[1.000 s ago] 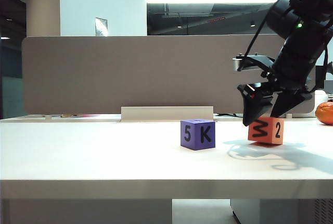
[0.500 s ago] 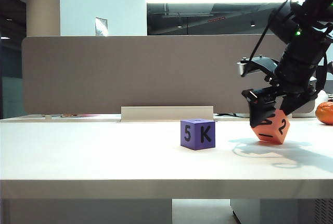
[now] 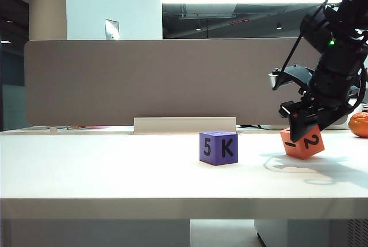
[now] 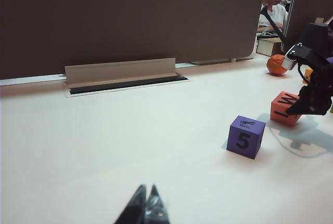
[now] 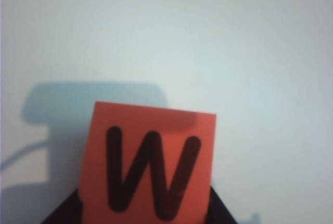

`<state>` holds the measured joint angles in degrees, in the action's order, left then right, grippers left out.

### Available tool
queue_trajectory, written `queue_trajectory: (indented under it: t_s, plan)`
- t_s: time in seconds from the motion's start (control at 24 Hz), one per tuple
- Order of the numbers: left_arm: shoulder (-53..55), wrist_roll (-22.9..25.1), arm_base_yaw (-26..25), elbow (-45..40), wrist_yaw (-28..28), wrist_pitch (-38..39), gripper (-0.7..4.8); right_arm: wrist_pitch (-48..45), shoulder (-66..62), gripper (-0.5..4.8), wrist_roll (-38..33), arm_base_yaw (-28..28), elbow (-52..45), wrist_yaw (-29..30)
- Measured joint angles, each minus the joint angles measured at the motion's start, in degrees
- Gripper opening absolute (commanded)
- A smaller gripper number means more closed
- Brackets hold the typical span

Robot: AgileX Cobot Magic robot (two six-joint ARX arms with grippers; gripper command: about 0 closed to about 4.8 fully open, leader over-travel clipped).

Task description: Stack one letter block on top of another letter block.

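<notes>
The right gripper [image 3: 306, 125] has been closing its jaws on the orange-red block [image 3: 303, 143], which is now tilting up off the table [image 3: 144, 166], well right of the purple block [image 3: 218, 147]; the lift is seemingly beginning. The left gripper [image 4: 145, 211] is staying pinched shut, empty, well away from the purple block.

Orange fruit [image 3: 359, 124] on white table [image 3: 115, 166].

right pincer [image 5: 148, 219] tips: cut off | orange-red cube [image 5: 148, 164] base: cropped
</notes>
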<state>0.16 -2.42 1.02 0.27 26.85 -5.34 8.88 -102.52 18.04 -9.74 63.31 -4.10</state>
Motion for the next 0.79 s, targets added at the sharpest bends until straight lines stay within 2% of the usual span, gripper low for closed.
queue_trajectory:
  t_s: [0.46,0.79]
  plan:
    - [0.0,0.0,0.0,0.0,0.0,0.0,-0.06,-1.6,0.0,2.41,-0.4,0.0,0.1,0.0]
    - [0.0,0.0,0.0,0.0,0.0,0.0,-0.06,0.1,0.1,2.41,-6.7,-1.2,3.8,1.1]
